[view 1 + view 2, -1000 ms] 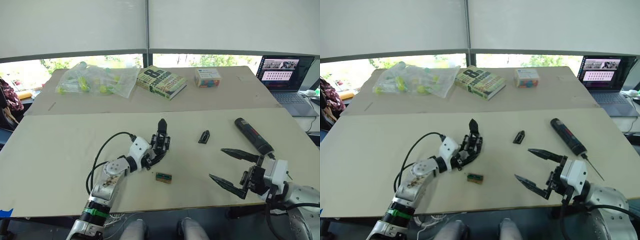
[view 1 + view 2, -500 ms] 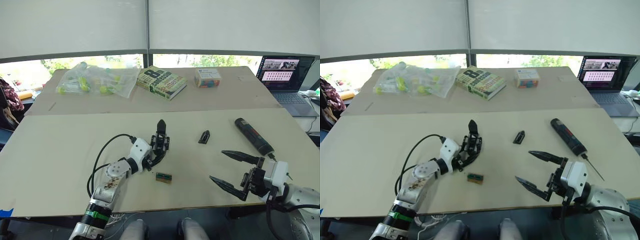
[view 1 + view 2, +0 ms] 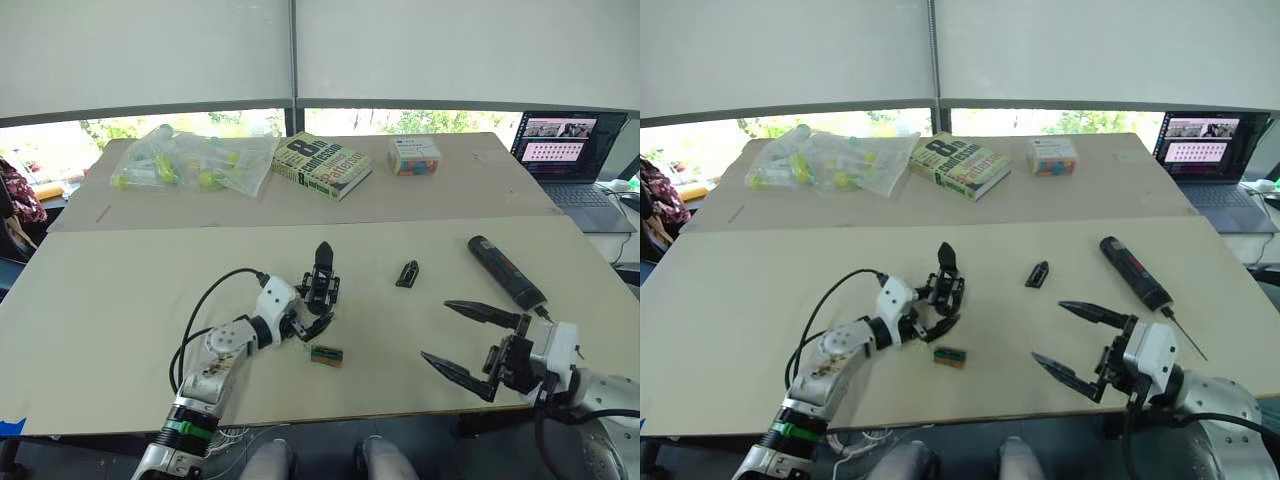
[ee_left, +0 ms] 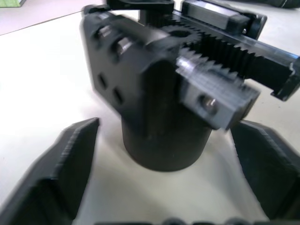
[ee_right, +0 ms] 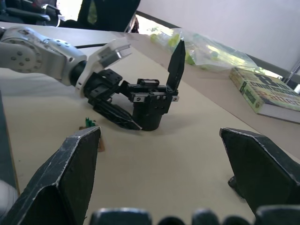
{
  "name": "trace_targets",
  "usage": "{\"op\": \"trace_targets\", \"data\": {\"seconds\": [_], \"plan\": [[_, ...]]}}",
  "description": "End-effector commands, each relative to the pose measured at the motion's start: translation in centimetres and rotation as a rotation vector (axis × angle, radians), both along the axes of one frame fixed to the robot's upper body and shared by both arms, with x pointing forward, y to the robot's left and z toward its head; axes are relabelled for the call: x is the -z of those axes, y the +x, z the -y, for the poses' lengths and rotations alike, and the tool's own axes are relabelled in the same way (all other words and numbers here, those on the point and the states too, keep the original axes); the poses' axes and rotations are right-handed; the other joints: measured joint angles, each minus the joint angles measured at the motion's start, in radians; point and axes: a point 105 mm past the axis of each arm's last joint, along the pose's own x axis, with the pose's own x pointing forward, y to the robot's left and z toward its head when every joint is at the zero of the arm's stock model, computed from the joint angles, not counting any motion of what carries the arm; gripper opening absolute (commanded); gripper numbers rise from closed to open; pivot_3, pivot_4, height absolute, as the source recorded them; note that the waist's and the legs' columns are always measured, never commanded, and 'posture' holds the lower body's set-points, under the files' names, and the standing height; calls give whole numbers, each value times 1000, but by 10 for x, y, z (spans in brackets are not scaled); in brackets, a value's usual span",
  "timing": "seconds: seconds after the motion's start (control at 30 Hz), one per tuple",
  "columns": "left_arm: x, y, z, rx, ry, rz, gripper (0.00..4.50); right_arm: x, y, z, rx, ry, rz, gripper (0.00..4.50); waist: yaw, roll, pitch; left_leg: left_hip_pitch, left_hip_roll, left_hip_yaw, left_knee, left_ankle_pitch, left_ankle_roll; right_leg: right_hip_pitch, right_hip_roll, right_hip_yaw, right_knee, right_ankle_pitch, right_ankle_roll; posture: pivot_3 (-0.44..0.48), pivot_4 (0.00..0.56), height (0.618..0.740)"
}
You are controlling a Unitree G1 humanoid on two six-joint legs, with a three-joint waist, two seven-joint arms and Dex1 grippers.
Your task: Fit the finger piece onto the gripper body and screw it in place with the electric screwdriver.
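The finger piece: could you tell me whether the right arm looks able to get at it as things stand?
Probably yes. The finger piece lies alone on bare table, and the right gripper hovers near it with jaws open. The gripper body and the electric screwdriver lie to either side, off that path.

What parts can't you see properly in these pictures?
- The gripper body: in the left wrist view its top is cut off by the edge.
- The finger piece: too small in the head views to show its shape.
- The electric screwdriver: its reddish marking is too small to read.
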Motion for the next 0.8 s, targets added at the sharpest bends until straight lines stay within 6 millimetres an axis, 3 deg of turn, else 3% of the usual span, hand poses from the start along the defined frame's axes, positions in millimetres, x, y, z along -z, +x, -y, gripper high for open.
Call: {"op": "trace_targets", "data": {"seconds": [0.03, 0.27, 0.37, 0.43, 0.57, 0.7, 0.8], "plan": [[2, -4, -23, -48, 10, -16, 4437, -14, -10, 4, 0, 50, -7, 4500, 1, 1, 0, 0, 0, 0, 0, 0, 0, 0, 0, 0, 0, 0, 0, 0, 150, 740], [-5, -34, -85, -21, -14, -44, 4437, 1, -25, 35, 153, 22, -72, 4500, -7, 4, -2, 2, 2, 0, -2, 0, 0, 0, 1, 0, 0, -4, 4, 0, 150, 740], [-17, -51, -104, 60, -24, -28, 4437, 13, -26, 53, 296, -3, -84, 4500, -3, 4, -2, 1, 3, 0, -1, 0, -1, 0, 1, 0, 0, -5, 5, 0, 150, 740], [-28, -54, -118, 67, -26, -11, 4437, 27, -21, 72, 485, -75, -145, 4500, 3, 4, -2, 1, 3, 0, -1, -1, -1, -1, 0, 0, 0, -6, 4, 0, 150, 740], [-46, -46, -137, 38, -14, 39, 4437, 26, -18, 65, 496, -85, -157, 4500, 9, 5, -2, 0, 2, 0, 0, 0, -1, -1, -2, -1, 0, -9, -1, 0, 150, 740], [-56, -41, -133, 58, -18, 70, 4437, 14, 0, 51, 449, -65, -136, 4500, -8, 5, -2, -1, -1, -3, -1, 0, -1, 2, -4, -5, 0, -6, 5, 0, 150, 740], [-66, -39, -125, 83, -12, 104, 4437, 1, 16, 40, 434, -11, -132, 4500, -39, 8, 0, 0, -27, -39, -3, 4, 6, 14, -27, -36, 7, -19, 11, 0, 150, 740]]}}
